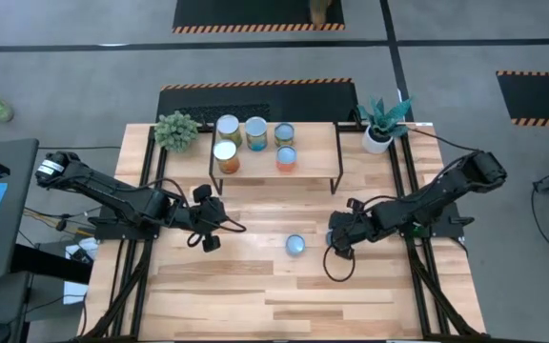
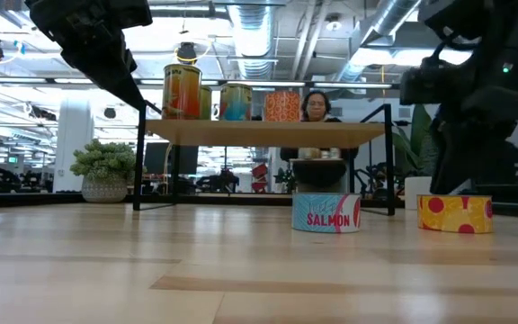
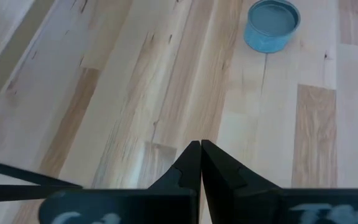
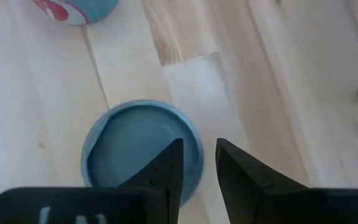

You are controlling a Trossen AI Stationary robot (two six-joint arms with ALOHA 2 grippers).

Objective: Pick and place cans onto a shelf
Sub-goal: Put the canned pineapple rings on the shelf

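Right wrist: can (image 4: 138,146) under right pincer (image 4: 197,163).

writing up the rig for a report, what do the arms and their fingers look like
Both arms are dark, jointed links with black cables looping off them. The left arm has a silvery round cap at its outer end. The left gripper has black, wedge-shaped fingers with stepped inner edges; the right gripper has similar black tapered fingers.
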